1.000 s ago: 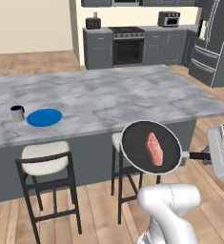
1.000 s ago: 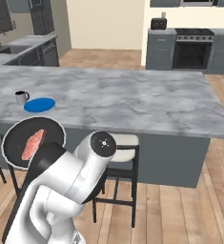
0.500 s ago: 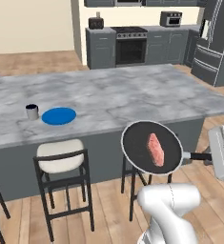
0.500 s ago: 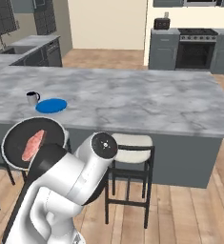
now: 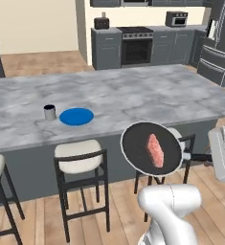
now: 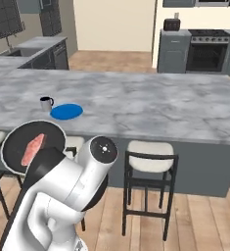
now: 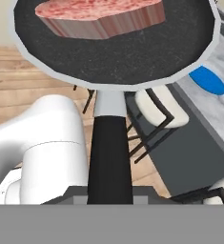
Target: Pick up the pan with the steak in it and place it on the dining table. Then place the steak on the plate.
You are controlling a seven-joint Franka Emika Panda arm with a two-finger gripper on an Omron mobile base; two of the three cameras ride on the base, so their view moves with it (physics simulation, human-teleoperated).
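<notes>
On the dining table (image 5: 133, 91), a dark mug (image 5: 49, 112) stands just left of the blue plate (image 5: 76, 116). Right of the plate and off the table's near edge, above the stools (image 5: 78, 155), the pan (image 5: 142, 148) hangs in the air with the steak (image 5: 154, 150) inside. The gripper (image 7: 109, 193) is clamped on the pan's handle.

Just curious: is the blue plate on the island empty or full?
Empty: the plate shows bare blue; the steak lies in the pan.

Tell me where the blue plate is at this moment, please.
The plate lies on the dining table near its front edge, just right of the mug in the left base view, above a stool.
</notes>
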